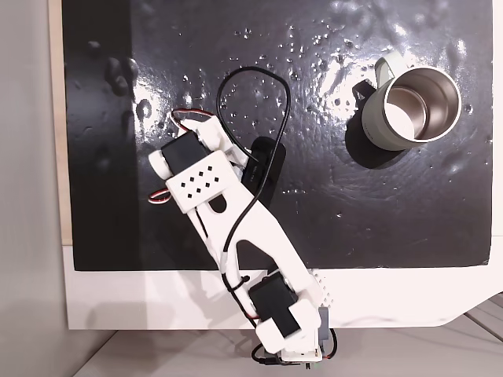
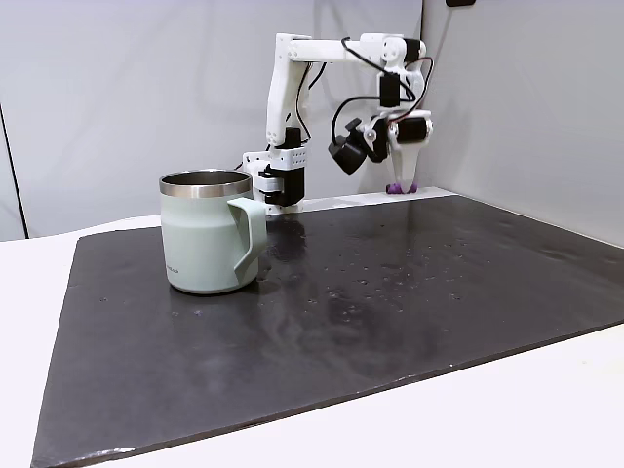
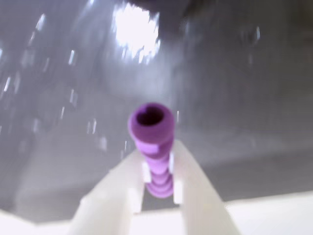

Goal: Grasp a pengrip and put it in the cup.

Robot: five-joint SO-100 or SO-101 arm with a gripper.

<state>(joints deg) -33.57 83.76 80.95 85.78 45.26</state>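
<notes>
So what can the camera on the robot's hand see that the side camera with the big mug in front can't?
The wrist view shows the pengrip up close: purple, ridged, hollow at its top end, pinched between the white fingers of the gripper.

The fixed view from the side shows the whole arm reaching over the far end of the black mat, and the cup standing apart from it, nearer the camera.

Both show the purple pengrip at the gripper's tips, just above the shiny black mat; from the side it is a tiny purple spot.

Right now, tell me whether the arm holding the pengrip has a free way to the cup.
Probably yes. The fingers pinch the pengrip above the black mat, and nothing stands between them and the open cup.
</notes>
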